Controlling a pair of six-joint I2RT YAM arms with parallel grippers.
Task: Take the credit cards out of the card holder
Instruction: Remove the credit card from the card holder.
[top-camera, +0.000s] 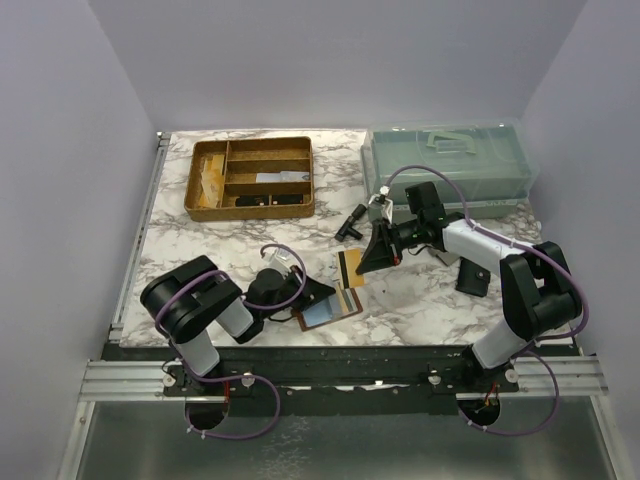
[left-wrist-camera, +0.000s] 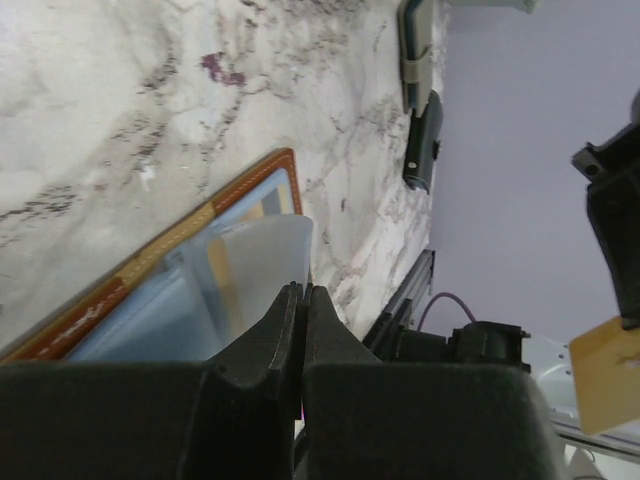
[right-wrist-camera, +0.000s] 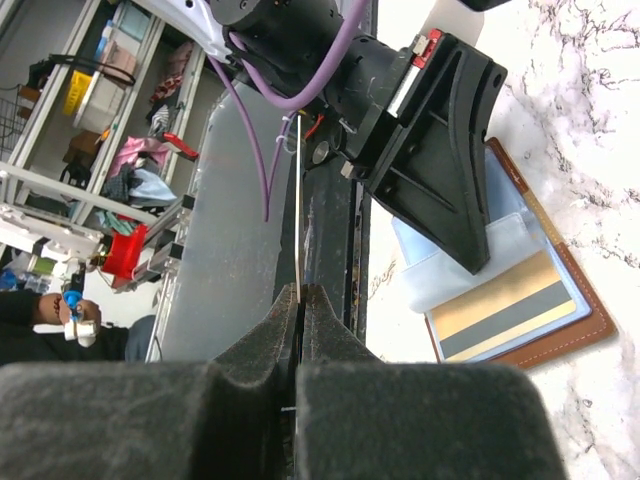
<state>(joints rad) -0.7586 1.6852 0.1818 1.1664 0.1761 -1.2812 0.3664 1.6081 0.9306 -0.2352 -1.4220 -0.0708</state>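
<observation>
The reddish-brown card holder (top-camera: 330, 311) lies open on the marble table near the front edge. My left gripper (top-camera: 322, 295) is shut on the holder's clear pocket flap (left-wrist-camera: 265, 260), pinching its edge at the fingertips (left-wrist-camera: 302, 290). A tan card with a grey stripe (right-wrist-camera: 505, 308) still sits in the holder (right-wrist-camera: 590, 325), next to a light blue one. My right gripper (top-camera: 366, 262) is shut on a tan credit card (top-camera: 350, 268) and holds it above the table, just behind the holder. In the right wrist view that card (right-wrist-camera: 299, 200) shows edge-on between the shut jaws.
A gold-brown divided tray (top-camera: 252, 178) stands at the back left. A pale green lidded box (top-camera: 445, 165) stands at the back right. A small black pouch (top-camera: 474, 277) lies under the right arm. A small black object (top-camera: 350, 222) lies mid-table.
</observation>
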